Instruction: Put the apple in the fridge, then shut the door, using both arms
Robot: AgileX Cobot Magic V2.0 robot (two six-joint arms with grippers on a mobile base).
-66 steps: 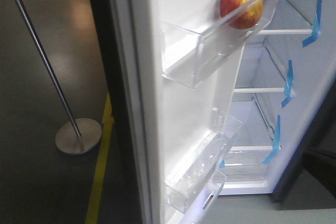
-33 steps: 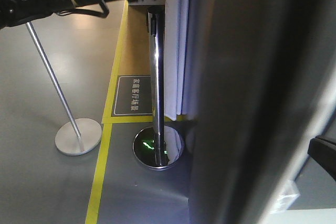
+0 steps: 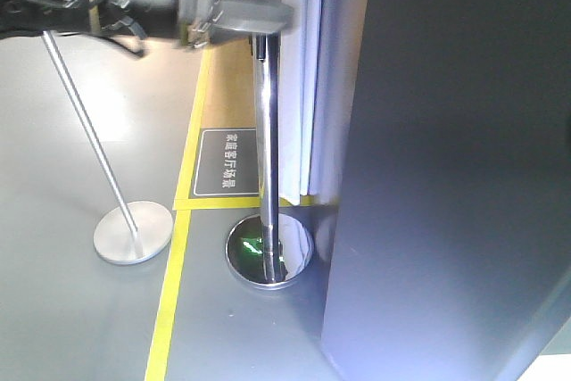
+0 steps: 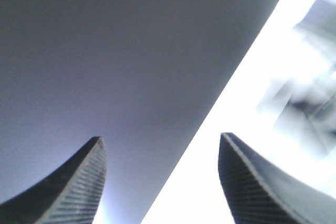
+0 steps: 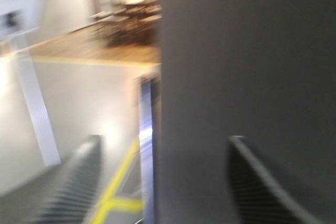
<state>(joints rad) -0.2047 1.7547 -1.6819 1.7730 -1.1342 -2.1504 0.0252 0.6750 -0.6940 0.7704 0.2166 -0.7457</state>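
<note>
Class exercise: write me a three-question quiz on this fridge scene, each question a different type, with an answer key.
1. True or false: in the front view, the door shows its white inner side with bins.
2. Choose one: the left claw is A) open with nothing between its fingers, B) shut tight, C) shut on a cloth.
3. Short answer: what colour is the floor line beside the chrome post?

Key: 1 false; 2 A; 3 yellow.
</note>
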